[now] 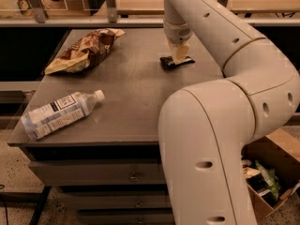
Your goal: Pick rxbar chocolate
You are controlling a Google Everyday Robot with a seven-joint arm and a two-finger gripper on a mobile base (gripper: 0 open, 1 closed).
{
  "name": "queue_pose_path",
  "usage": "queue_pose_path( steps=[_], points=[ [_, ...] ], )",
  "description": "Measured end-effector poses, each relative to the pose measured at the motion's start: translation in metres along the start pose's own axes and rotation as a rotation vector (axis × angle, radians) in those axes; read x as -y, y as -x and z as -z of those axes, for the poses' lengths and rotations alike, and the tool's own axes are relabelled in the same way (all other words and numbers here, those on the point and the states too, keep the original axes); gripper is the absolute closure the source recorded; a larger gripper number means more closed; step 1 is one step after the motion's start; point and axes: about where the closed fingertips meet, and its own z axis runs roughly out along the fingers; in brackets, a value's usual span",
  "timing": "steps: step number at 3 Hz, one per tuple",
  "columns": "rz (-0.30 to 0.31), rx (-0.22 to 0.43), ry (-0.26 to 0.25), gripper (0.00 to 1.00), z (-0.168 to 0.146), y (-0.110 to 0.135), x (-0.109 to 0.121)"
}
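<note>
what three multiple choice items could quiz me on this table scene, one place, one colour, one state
1. Where on the table is the gripper? A near left corner; B far right, at the rxbar chocolate; C centre.
2. The bar's wrapper is: A black; B red; C green.
3. The bottle is: A upright; B lying on its side; C inside a drawer.
Answers: B, the gripper comes down at the bar there; A, dark wrapper shows beside the gripper; B, its cap points sideways along the tabletop.
</note>
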Motion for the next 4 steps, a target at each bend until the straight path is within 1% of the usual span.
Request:
queue_pose_path(
  steps=[2,3,4],
  points=[
    [-0.040,0.061,-0.039,1.00,0.014,-0.003,0.003],
    [-0.057,0.091,-0.081,1.00,0.034,-0.005,0.005],
    [-0.055,0.115,-0.124,1.00,0.062,0.000,0.006]
  ],
)
